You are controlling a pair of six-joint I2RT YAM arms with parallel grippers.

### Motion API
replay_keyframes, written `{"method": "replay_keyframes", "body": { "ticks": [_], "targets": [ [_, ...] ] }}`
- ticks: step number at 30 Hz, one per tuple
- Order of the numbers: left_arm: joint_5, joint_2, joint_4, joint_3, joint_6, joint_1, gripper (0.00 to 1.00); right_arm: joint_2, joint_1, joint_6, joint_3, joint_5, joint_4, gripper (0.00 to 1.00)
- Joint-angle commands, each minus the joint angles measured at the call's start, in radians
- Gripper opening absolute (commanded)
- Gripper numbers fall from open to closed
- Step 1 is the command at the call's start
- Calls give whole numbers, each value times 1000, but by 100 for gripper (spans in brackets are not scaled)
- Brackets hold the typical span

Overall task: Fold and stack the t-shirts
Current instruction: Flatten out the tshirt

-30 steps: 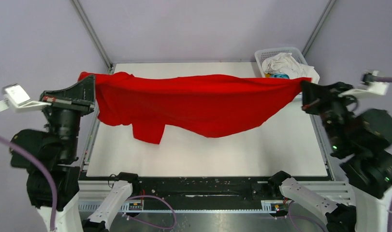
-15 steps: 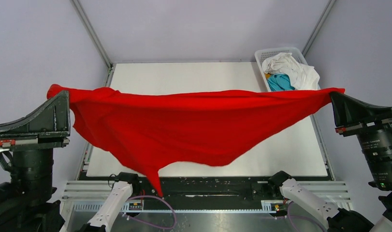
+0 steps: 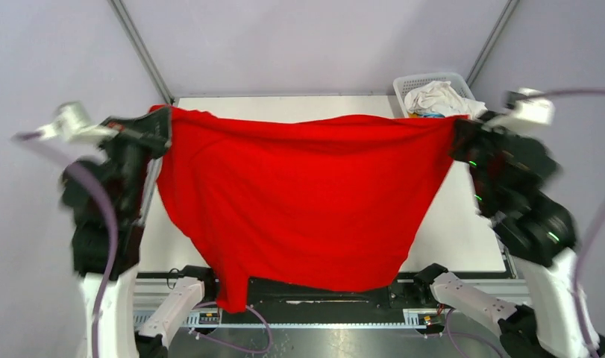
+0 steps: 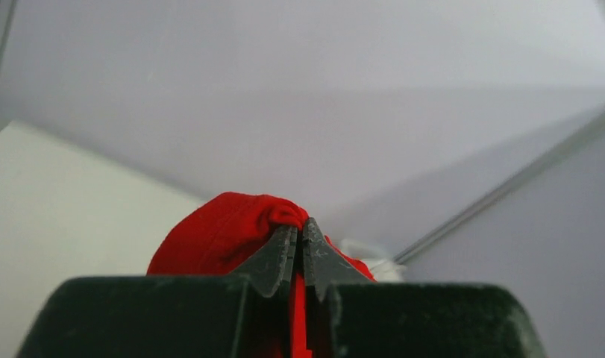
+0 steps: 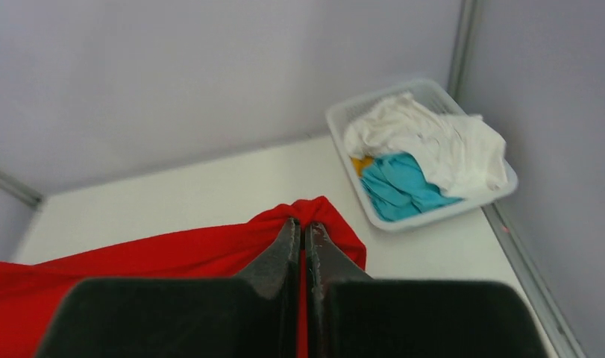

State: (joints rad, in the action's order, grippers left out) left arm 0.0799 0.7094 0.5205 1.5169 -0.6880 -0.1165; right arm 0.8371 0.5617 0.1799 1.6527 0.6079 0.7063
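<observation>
Grip: left gripper (image 4: 300,239) and right gripper (image 5: 301,237) fully closed, each pinching red shirt (image 3: 299,201) corner. Red shirt hangs spread above table (image 3: 463,216), hem drooping past table near edge. Change: arms back toward table far edge, cloth swung flatter. Likely ready for lay-down.

From overhead I lose most of the table (image 3: 456,224) behind the red t-shirt (image 3: 299,201); my left arm (image 3: 105,201) is blurred, and the white basket (image 3: 433,77) is partly covered.
</observation>
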Motion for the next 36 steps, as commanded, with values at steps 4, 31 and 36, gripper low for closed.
{"method": "replay_keyframes", "body": {
  "ticks": [4,31,36],
  "targets": [
    [238,467,-77,-180,-9,2,0,373,-186,36,-226,-73,-217,0],
    [-12,941,-62,-246,0,-84,99,689,-285,246,-502,-703,-391,100],
    [-28,895,-89,-415,-34,-106,99,639,-214,285,-690,-725,-405,99]
  ]
}}
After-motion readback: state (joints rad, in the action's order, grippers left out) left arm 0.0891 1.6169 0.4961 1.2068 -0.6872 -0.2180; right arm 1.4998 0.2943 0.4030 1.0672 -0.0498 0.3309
